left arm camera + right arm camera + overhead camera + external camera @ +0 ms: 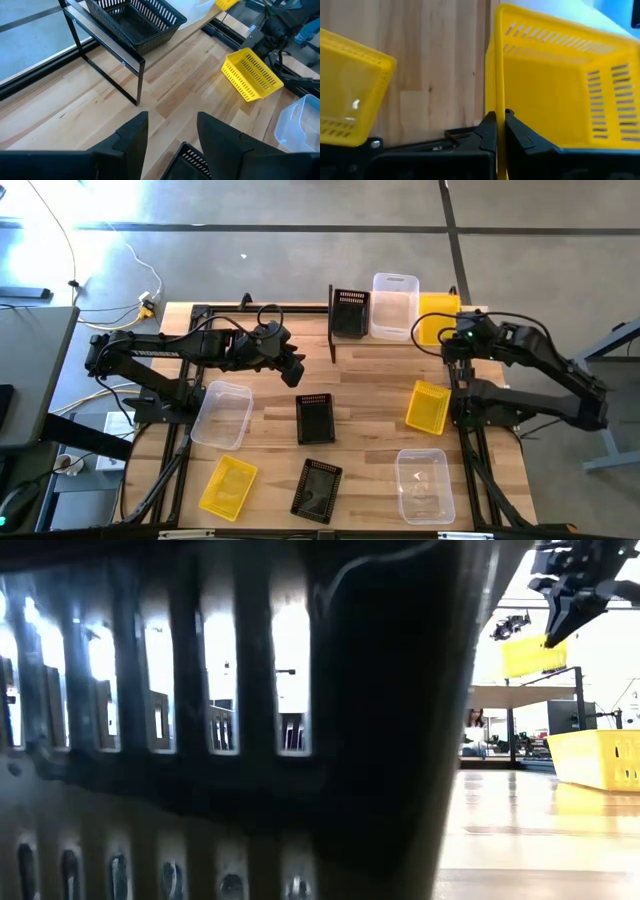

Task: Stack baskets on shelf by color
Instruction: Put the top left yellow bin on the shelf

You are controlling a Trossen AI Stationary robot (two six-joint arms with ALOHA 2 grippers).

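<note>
Table (370, 430): we count six loose baskets. Shelf (340, 342): we list a black basket (351, 311), a clear tub (394, 305) and a yellow basket (436, 318), its rim pinched by the right gripper (500, 125). Left gripper (171, 135): fingers apart, empty, over the table's middle.

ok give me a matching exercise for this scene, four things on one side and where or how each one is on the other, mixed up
Things:
1. black mesh-sided plastic basket on the shelf
2. yellow mesh-sided plastic basket held up
3. left hand
4. clear translucent plastic tub at the table's left edge

States:
A. open, above another black basket at the table's middle
B. lying on the tabletop, nothing gripping it
C. sitting at the left end of the raised wood shelf
D. rim pinched in the shut right hand

Pairs: 1-C, 2-D, 3-A, 4-B
</note>
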